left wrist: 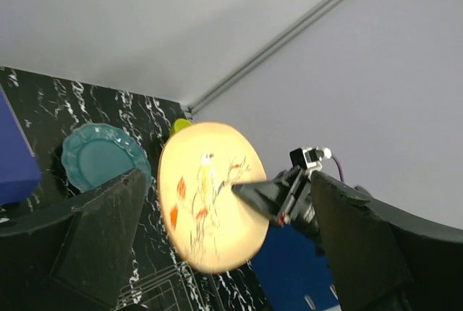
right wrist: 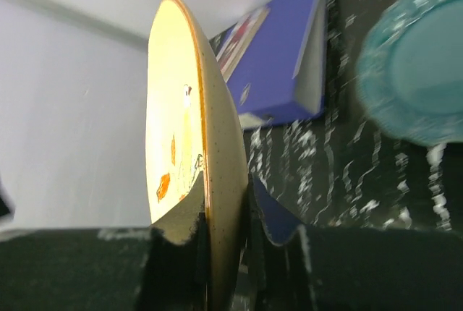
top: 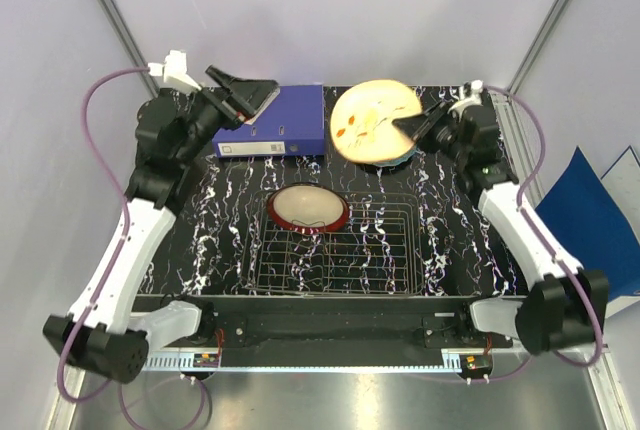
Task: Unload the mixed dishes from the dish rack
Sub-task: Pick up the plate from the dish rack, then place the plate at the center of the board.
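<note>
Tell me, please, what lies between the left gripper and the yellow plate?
In the top view, the blue binder lies flat between the open left gripper and the yellow plate held by the right gripper.

A blue ring binder [top: 275,120] is lying flat on the black, white-veined bench [top: 200,240]. It is sitting just beneath the left gripper [top: 262,98] and stretching toward the right gripper [top: 405,126], its labelled spine facing the near edge. A dark blue sheet [top: 600,215] is showing past the bench's edge, well beyond the right gripper.
</note>
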{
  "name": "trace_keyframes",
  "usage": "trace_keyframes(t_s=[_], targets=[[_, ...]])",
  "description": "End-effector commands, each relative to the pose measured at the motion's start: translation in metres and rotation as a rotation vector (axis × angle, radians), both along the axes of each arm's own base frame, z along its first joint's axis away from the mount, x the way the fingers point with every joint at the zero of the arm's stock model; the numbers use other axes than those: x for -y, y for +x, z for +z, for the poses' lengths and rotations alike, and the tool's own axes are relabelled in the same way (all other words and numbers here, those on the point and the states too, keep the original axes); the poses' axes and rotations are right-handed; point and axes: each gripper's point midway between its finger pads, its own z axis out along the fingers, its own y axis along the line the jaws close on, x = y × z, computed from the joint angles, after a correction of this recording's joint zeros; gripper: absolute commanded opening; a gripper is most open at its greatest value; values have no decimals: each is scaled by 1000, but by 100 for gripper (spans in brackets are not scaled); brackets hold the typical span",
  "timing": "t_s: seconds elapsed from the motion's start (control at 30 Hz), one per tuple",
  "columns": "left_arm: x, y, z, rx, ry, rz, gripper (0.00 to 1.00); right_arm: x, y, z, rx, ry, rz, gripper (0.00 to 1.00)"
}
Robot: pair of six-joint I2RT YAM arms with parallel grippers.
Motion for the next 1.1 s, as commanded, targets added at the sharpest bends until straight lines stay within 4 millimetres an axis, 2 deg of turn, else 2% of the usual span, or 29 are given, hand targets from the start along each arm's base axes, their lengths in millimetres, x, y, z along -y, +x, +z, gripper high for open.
trace_keyframes(t_s=[0.0, 0.03, 0.07, 0.1, 0.13, 0.17, 0.23, 0.3, 0.33, 0.43, 0.47, 0.63, 0.73, 1.0, 1.07], targets=[[-21, -5, -10, 30, 13, 112, 99, 48, 59, 79, 155, 92, -197, 0], [-23, -9, -15, 27, 12, 113, 99, 61, 70, 91, 165, 94, -229, 0], [-22, -11, -17, 22, 8, 107, 99, 64, 88, 75, 125, 90, -240, 0], [-21, -12, -20, 18, 7, 100, 99, 65, 97, 74, 122, 85, -238, 0], [-21, -14, -26, 7, 7, 95, 99, 66, 105, 85, 141, 83, -237, 0], [-20, -16, -29, 1, 0, 85, 99, 68, 122, 65, 94, 76, -240, 0], [-18, -18, -38, -8, 1, 74, 99, 66, 144, 50, 51, 61, -227, 0], [-17, -18, -44, -21, 3, 64, 99, 65, 157, 35, 9, 46, -221, 0], [-15, -18, -50, -26, 15, 50, 99, 63, 169, 20, -19, 41, -213, 0], [-13, -14, -55, -38, 39, 48, 99, 58, 183, -5, -66, 39, -189, 0], [-13, -13, -55, -35, 42, 45, 99, 57, 188, -24, -100, 33, -183, 0], [-8, -8, -65, -54, 42, 23, 99, 54, 192, -78, -178, 28, -167, 0], [-2, -7, -75, -73, 25, -6, 99, 49, 194, -99, -196, 32, -141, 0], [2, -4, -93, -98, 33, -29, 99, 38, 200, -129, -220, 48, -94, 0], [3, -3, -95, -105, 36, -29, 99, 34, 201, -142, -242, 44, -84, 0]])
